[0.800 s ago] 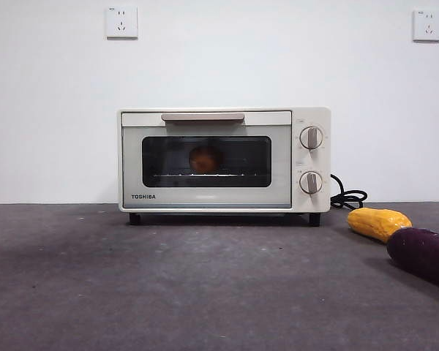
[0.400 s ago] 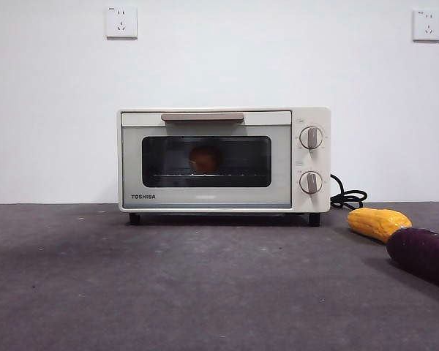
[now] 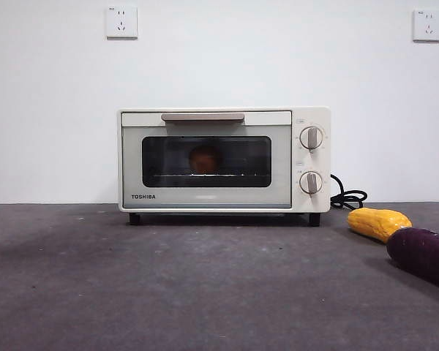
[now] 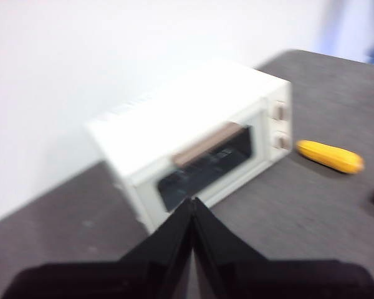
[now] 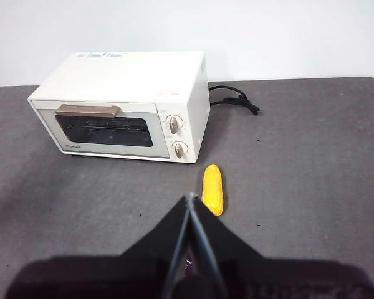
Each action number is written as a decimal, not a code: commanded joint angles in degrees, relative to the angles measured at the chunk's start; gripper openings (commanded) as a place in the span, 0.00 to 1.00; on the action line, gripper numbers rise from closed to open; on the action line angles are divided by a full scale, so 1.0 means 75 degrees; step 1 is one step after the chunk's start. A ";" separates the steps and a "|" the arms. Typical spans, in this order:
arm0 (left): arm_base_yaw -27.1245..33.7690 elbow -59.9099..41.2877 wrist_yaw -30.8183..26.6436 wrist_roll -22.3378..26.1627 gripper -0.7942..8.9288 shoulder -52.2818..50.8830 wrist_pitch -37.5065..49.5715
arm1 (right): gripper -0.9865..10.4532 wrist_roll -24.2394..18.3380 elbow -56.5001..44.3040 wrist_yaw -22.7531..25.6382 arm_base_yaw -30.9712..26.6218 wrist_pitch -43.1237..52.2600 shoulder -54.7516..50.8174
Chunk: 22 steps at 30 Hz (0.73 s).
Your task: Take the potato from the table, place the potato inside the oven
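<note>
One table (image 3: 168, 292) carries everything here, and the oven (image 3: 223, 161) stands toward its back edge near the wall, door closed. Behind the dark glass a dim round orange-brown shape sits on the rack: that reads as the potato (image 3: 204, 159), already inside. So the task looks finished, with both the placing and the shutting of the door done; nothing seems left but for the arms to wait clear.

Toward the table's right edge lie a yellow-orange vegetable (image 3: 378, 222) and, nearer the front, a dark purple one (image 3: 423, 254), which the picture's border cuts off. A black cord (image 3: 348, 197) trails behind the oven's right side.

Both arms hang high above the table, well away from the oven. The left gripper (image 4: 192, 202) has its jaws pressed together on nothing, and the right gripper (image 5: 191, 198) is likewise closed and empty.

The left wrist picture is smeared, so its oven window shows no potato; in the right wrist view the glass is too dark to tell.
</note>
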 commanded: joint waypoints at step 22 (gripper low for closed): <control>0.1821 -0.6997 -0.1078 -0.1046 0.08 -0.3646 0.4182 | 0.09 0.0055 -0.0055 0.0009 0.0009 -0.0154 -0.0009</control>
